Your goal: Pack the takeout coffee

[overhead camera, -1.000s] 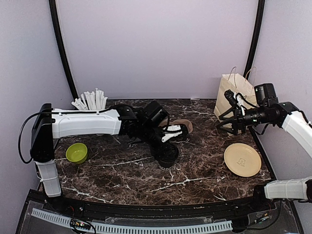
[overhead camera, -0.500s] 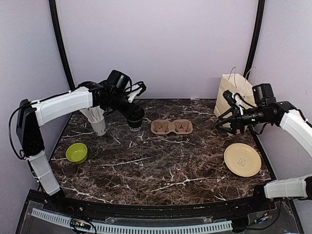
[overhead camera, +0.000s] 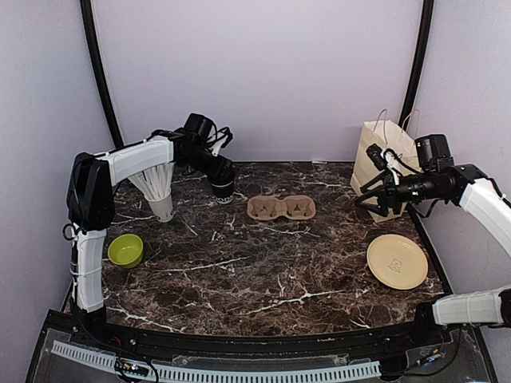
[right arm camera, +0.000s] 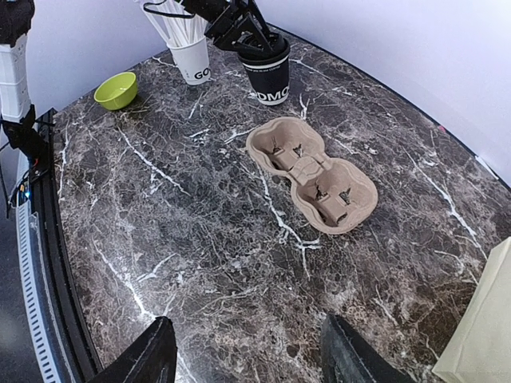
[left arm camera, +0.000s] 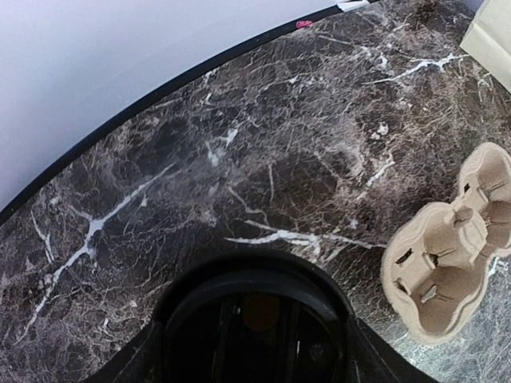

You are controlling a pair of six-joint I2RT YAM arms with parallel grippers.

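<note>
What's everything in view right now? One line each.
takeout coffee: 1, dark sleeve and black lid, back-left, right of straw cup
straw cup: 1, pale with white straws, back-left
bowl: 1, lime-green, left edge
cup carrier: 1, tan, two slots both empty, centre-back
paper bag: 1, cream, upright, back-right
plate: 1, cream, right side
table: 1, dark marble
left hand: closed around the coffee's top
right hand: open, raised near the bag

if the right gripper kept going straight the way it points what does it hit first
Most likely the bare marble table, a little short of the cardboard cup carrier. Nothing shows between the open right gripper and that spot, though depth is hard to judge.
</note>
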